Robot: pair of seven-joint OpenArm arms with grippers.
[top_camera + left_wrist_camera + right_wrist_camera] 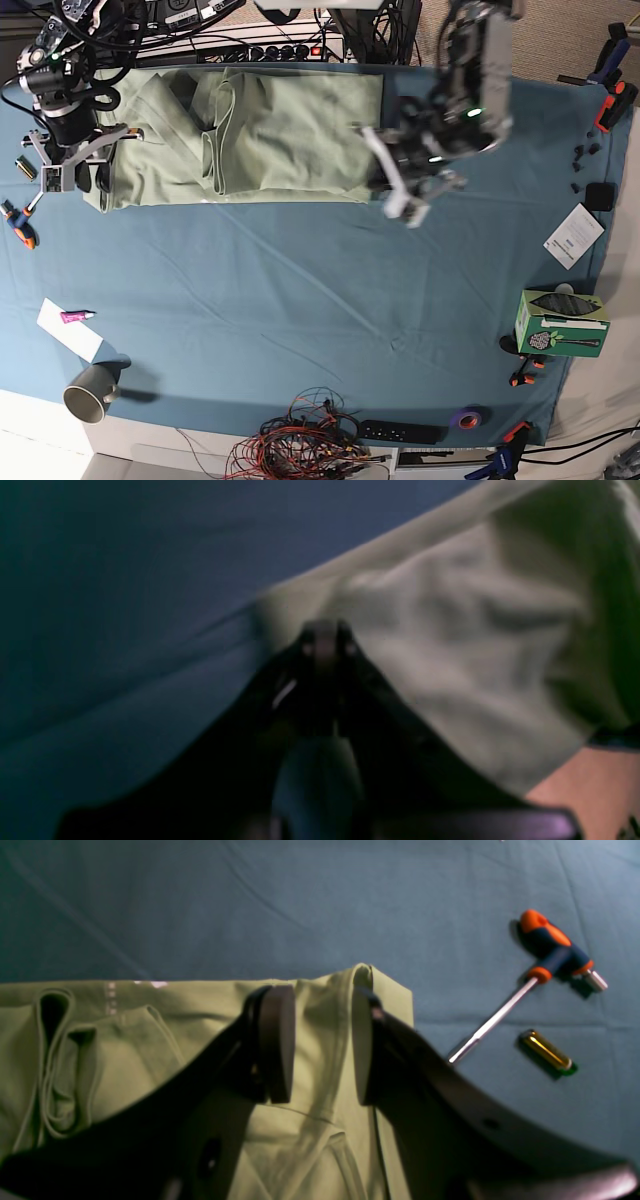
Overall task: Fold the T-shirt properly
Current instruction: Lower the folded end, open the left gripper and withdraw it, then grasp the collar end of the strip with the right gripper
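The pale green T-shirt [250,135] lies folded into a long band across the far side of the teal table cloth [300,300]. My right gripper [320,1042] stands open at the band's left end [75,170]. Its pads hover well above the T-shirt [327,1005], which touches neither pad. At the band's near right corner, my left gripper [398,195] is blurred. In the left wrist view its fingertips [325,635] are shut together on nothing, in the air above the T-shirt's edge [450,645].
An orange-and-blue T-handle tool [550,960] and a small gold cylinder [547,1052] lie just beyond the shirt's left end. A grey cup [90,392], a pink marker [75,316], a cable tangle [310,440], a green box [560,322] and a card [573,235] sit near the table's edges.
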